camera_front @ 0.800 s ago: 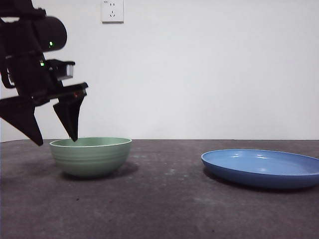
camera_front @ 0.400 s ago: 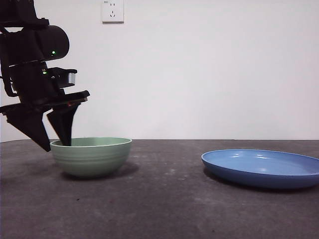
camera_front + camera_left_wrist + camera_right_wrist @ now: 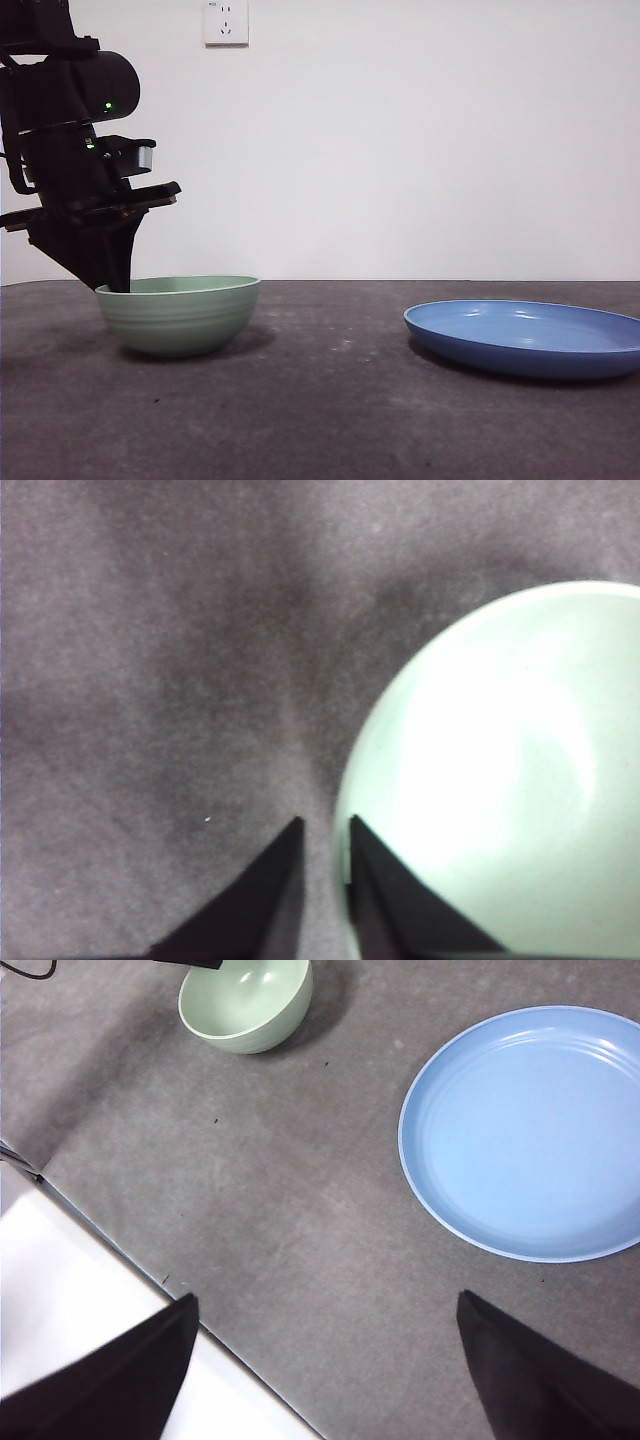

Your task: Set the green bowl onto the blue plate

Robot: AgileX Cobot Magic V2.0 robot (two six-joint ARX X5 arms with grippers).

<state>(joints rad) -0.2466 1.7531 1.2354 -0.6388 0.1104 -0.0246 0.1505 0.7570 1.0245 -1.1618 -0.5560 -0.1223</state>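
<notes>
The green bowl (image 3: 180, 315) stands on the dark table at the left; it also shows in the left wrist view (image 3: 500, 770) and the right wrist view (image 3: 245, 1000). My left gripper (image 3: 110, 280) is shut on the bowl's left rim, one jaw inside and one outside (image 3: 325, 825). The blue plate (image 3: 525, 335) lies on the table at the right, apart from the bowl, with nothing on it (image 3: 530, 1130). My right gripper (image 3: 326, 1298) is open and holds nothing, high above the table's near part.
A white wall with a power socket (image 3: 225, 20) stands behind the table. In the right wrist view the table's edge runs diagonally, with a white surface (image 3: 60, 1290) beyond it.
My left gripper has come down onto the bowl's left rim and its jaws have closed on it. The bowl has shifted slightly to the left.
</notes>
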